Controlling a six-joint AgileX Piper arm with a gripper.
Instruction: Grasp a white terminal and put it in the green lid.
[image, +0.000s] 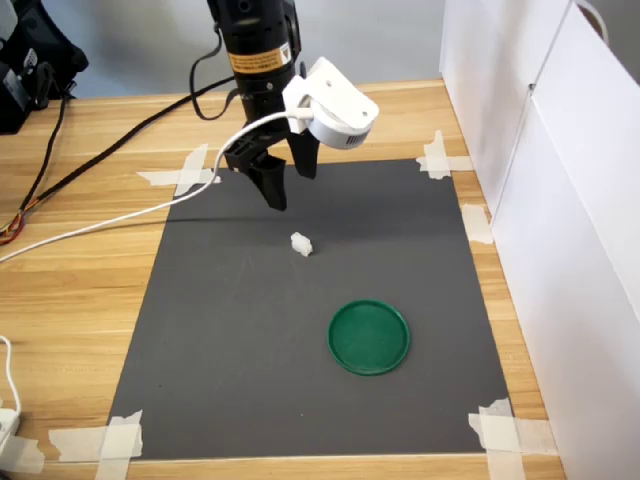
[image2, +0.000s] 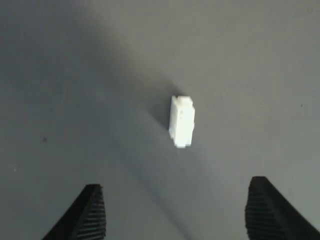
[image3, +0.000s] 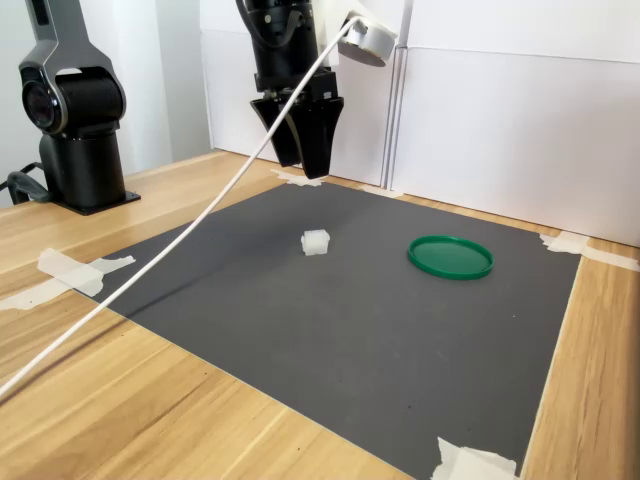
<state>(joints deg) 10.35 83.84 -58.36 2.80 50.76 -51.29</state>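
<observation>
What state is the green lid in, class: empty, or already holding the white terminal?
Empty. The green lid shows only bare green inside in both exterior views, and the white terminal lies apart from it on the dark mat.

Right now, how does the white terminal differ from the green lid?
The white terminal is tiny, blocky and roughly rectangular; the green lid is far wider, flat and round with a low rim. The terminal is white, the lid dark green. Both lie untouched on the dark mat.
</observation>
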